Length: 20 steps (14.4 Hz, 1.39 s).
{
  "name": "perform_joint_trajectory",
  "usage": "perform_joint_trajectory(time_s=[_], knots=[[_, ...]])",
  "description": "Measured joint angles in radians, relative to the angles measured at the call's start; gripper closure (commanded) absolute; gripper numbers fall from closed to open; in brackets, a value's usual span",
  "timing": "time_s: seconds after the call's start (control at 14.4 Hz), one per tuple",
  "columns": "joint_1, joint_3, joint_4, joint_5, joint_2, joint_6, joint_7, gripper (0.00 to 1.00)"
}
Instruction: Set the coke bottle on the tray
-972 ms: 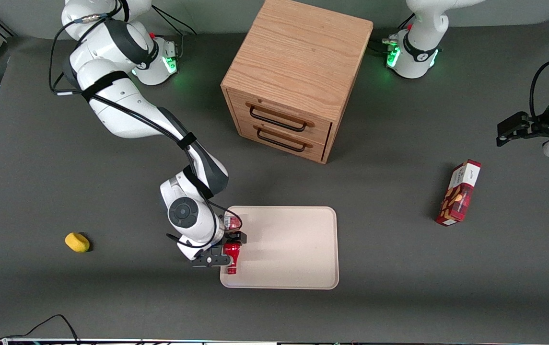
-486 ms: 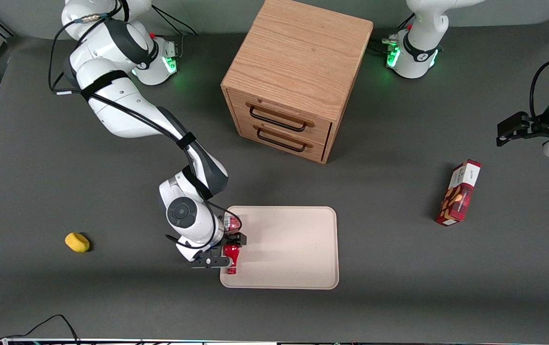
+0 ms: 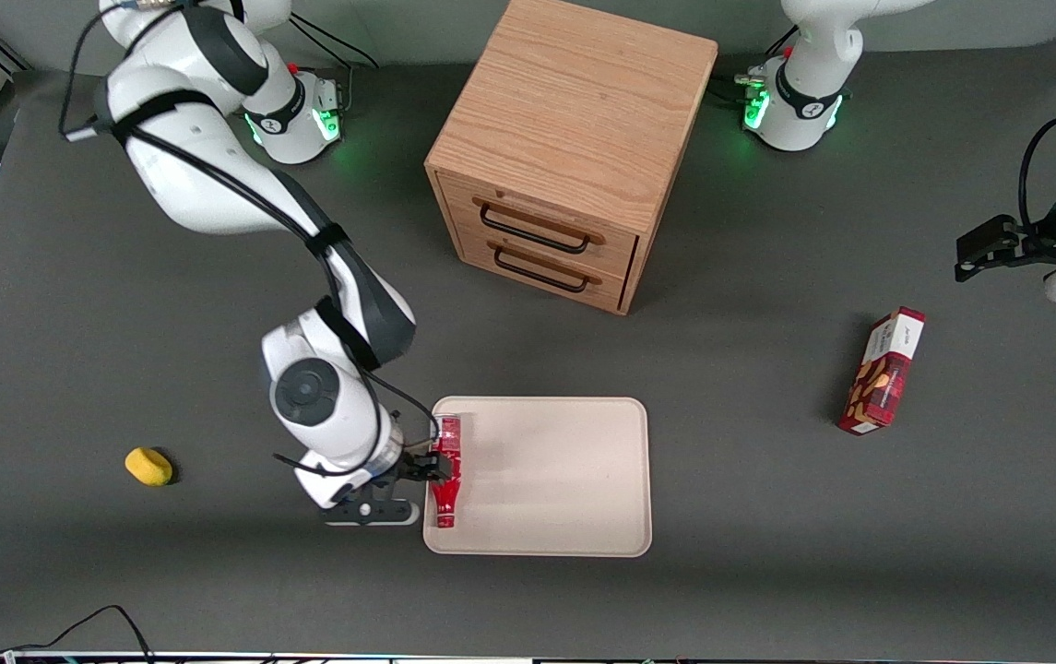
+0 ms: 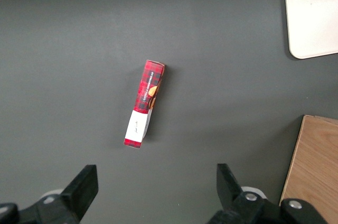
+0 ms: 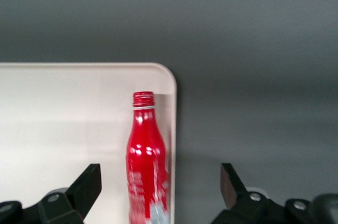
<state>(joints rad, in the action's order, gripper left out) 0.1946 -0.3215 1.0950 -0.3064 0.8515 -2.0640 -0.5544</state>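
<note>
The coke bottle is slim and red. It lies flat on the beige tray, right along the tray's rim at the working arm's end, with its cap pointing toward the front camera. My right gripper hovers above the bottle's middle, open, and holds nothing. In the right wrist view the bottle lies between the two wide-spread fingertips of the gripper, apart from both, beside the tray's rounded corner.
A wooden drawer cabinet stands farther from the front camera than the tray. A red snack box lies toward the parked arm's end and also shows in the left wrist view. A small yellow object lies toward the working arm's end.
My gripper was already open and rose from the bottle, drawing back a little toward the working arm's end. The bottle now lies on the tray with its whole length showing.
</note>
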Motion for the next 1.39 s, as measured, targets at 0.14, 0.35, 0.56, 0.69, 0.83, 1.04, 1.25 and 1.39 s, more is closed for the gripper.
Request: perform_joint_trajectory(time_s=[0.14, 0.35, 0.56, 0.69, 0.83, 1.04, 1.25, 1.39], knots=[[-0.034, -0.013, 0.005, 0.000, -0.113, 0.149, 0.000, 0.00], [-0.086, -0.022, 0.008, 0.070, -0.267, 0.352, 0.007, 0.00], [-0.115, 0.045, 0.017, 0.146, -0.412, 0.533, 0.029, 0.00], [-0.121, 0.117, 0.020, 0.203, -0.495, 0.637, 0.037, 0.00], [-0.125, 0.194, 0.034, 0.272, -0.573, 0.714, 0.050, 0.00], [-0.128, 0.284, 0.140, 0.311, -0.706, 0.738, 0.115, 0.00], [-0.128, 0.319, 0.327, 0.326, -0.839, 0.685, 0.130, 0.00], [-0.127, 0.319, 0.475, 0.327, -0.925, 0.604, 0.130, 0.00]])
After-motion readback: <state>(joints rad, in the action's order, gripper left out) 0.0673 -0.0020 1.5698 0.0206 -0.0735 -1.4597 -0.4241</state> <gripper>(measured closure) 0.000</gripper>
